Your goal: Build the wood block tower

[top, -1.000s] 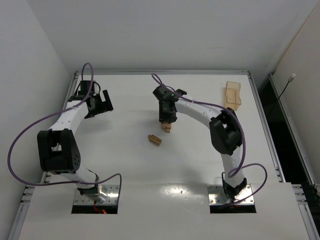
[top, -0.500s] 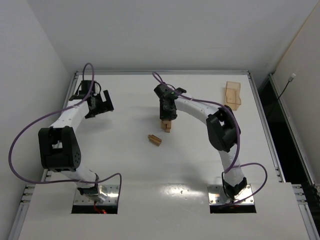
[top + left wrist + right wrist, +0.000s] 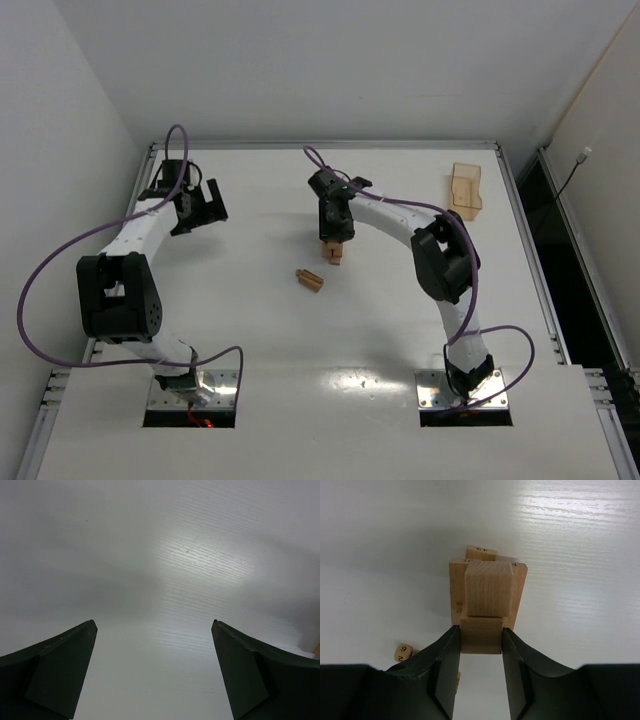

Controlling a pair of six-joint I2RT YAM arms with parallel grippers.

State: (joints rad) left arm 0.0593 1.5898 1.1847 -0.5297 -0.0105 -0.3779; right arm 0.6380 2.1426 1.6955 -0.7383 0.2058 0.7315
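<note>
The wood block tower [image 3: 332, 252] stands at mid-table. In the right wrist view it is two base blocks side by side with a cube [image 3: 489, 587] on top and a small numbered block [image 3: 480, 553] behind. My right gripper [image 3: 333, 236] hangs over the tower, and its jaws [image 3: 480, 628] are opening around a small wood block [image 3: 481, 636] set against the near side of the cube. My left gripper [image 3: 205, 210] is far to the left, open and empty over bare table [image 3: 154, 622].
Loose wood blocks [image 3: 311, 279] lie just front-left of the tower. A small numbered die [image 3: 403, 652] lies by my right gripper's left finger. A flat light-wood tray [image 3: 466, 188] sits at the back right.
My right gripper has shifted slightly toward the back of the table over the tower. The left arm has barely moved.
</note>
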